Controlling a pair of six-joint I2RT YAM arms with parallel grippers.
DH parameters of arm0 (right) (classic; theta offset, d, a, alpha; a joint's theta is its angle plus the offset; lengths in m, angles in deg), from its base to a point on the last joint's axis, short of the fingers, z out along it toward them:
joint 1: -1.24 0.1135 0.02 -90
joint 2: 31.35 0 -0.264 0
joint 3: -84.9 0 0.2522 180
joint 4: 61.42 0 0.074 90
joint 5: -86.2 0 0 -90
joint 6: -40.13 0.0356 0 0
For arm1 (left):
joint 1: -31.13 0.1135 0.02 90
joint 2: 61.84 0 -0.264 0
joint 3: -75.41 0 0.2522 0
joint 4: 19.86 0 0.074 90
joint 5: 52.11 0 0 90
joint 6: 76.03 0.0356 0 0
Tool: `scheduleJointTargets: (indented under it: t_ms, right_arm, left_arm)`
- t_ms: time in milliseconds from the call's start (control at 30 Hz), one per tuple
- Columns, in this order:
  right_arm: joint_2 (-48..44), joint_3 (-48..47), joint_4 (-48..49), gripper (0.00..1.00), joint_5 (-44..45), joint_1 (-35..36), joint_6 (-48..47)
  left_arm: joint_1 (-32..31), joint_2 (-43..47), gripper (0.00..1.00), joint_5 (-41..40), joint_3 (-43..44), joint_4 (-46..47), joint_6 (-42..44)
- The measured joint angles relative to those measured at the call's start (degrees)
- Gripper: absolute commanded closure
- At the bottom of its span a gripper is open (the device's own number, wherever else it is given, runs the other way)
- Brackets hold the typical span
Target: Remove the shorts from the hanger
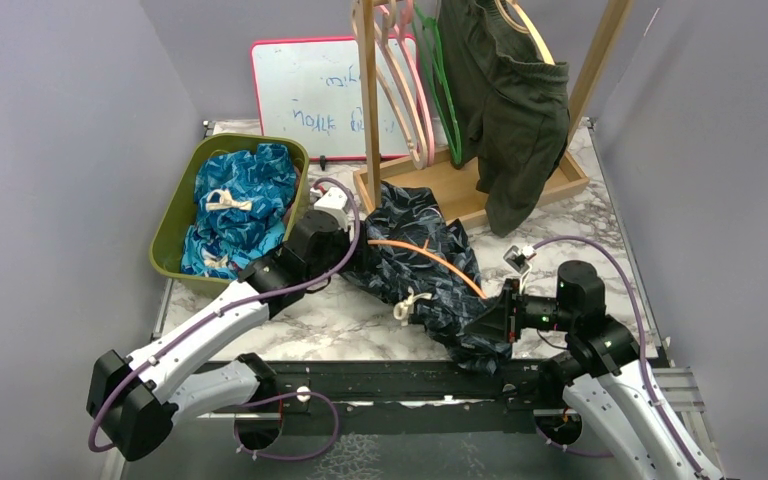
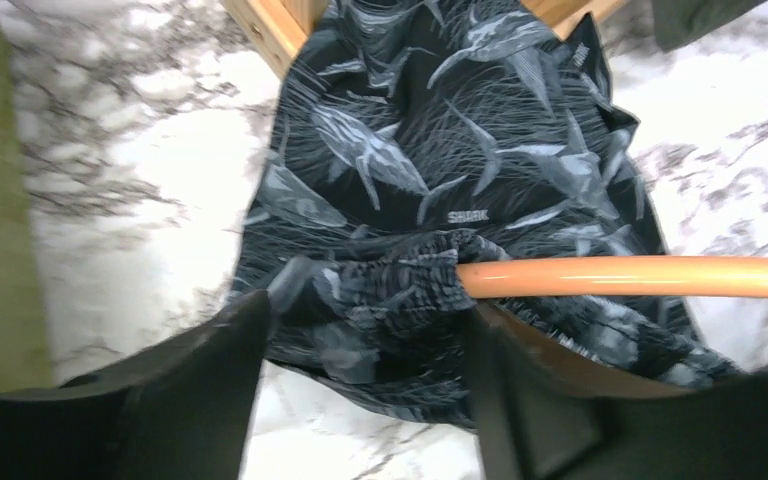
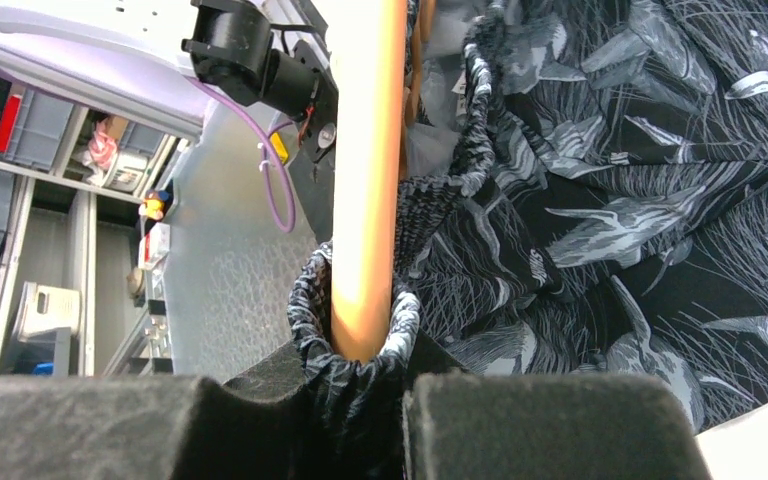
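Item: navy shorts [image 1: 420, 250], pale shark print, with "SHARK" lettered in white. I logged them crumpled just before the wooden rack base [image 1: 560, 180], lapping its front edge, with the orange hanger [image 1: 430, 255] through the waistband.

Left gripper [image 2: 365, 370]: arm stretched toward the shorts, well above the table, fingers astride the bunched waistband; whether they gripped, I couldn't tell.

Right gripper [image 3: 400, 395]: wrist level, pinched on waistband cloth at the hanger's end.

"SHARK" on dark navy shorts [image 2: 440, 150]; whiteboard [image 1: 310, 90] scrawl illegible.
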Motion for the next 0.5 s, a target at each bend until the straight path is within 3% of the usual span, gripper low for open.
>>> scheduleJointTargets:
  t_ms: [233,367,500]
  right_arm:
    - [0.0,0.1,0.5,0.98,0.0,-0.1,0.0]
    - [0.0,0.1,0.3,0.98,0.2,-0.2,0.1]
    - [0.0,0.2,-0.4,0.98,0.5,-0.2,0.1]
  left_arm:
    - [0.5,-3.8,0.29,0.5,8.5,-4.9,6.1]
    - [0.5,-7.4,0.5,1.6,10.0,-5.9,7.5]
    - [0.1,-8.9,0.61,2.5,10.0,-6.3,7.7]
